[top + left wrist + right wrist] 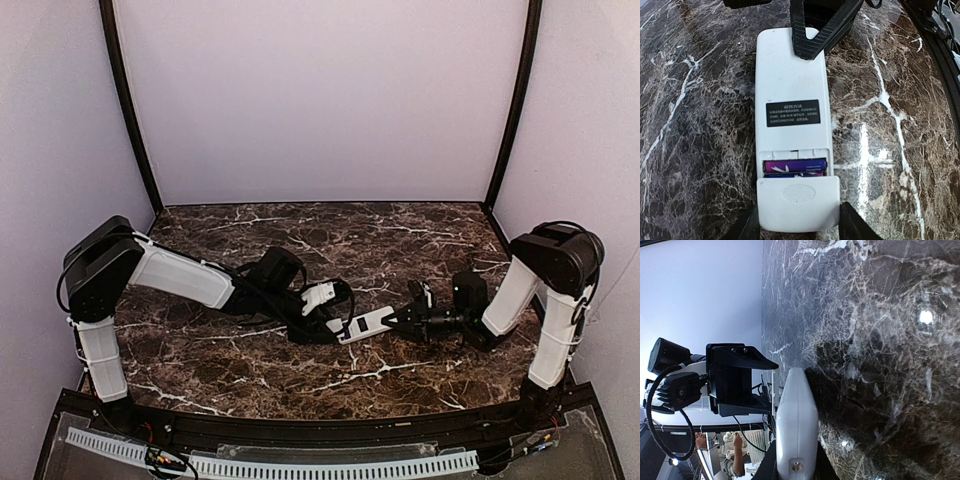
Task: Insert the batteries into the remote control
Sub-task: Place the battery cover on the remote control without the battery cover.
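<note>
Top external: dark marbled table (400,230), lilac walls (320,100).

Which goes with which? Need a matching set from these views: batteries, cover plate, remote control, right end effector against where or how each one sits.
Things
1. batteries
2. cover plate
3. remote control
4. right end effector

Places and states
A. shut on one end of the remote control
B. white back up on the marble table
C. seated inside the remote control, purple wraps showing
D. slid partway over the batteries, between the fingers of the left end effector

Pairs: 1-C, 2-D, 3-B, 4-A
</note>
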You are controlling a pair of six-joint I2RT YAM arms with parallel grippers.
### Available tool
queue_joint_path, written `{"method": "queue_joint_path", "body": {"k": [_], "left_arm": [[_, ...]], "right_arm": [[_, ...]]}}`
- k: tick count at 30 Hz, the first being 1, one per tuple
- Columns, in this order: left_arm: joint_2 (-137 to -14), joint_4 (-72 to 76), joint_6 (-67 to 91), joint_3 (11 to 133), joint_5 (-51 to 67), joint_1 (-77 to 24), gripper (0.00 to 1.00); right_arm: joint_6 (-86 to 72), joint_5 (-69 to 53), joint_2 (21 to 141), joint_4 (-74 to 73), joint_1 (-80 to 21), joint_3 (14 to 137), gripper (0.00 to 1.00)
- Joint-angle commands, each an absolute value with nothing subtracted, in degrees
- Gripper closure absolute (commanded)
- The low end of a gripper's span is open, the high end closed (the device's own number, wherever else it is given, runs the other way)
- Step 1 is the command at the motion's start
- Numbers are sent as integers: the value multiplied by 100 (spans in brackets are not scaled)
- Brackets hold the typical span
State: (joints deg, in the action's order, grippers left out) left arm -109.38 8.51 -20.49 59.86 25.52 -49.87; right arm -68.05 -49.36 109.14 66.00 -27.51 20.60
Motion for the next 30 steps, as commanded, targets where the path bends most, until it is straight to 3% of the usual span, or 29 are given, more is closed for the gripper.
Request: {"method": "queue_joint_path", "body": {"k": [1, 16, 30], "left_arm": [[-10917, 921, -1993, 6090, 2562, -5044, 65], [-11208, 927, -1968, 6326, 2615, -5113, 66], [-11391, 937, -1909, 6347, 2560, -5147, 66]], "right_arm": [[-6715, -4782, 10871, 6273, -2837, 2036, 100], [-6261, -4633, 10423, 5311, -2909, 2231, 100], [-6292, -4667, 10434, 5329, -2926, 2276, 100]]}}
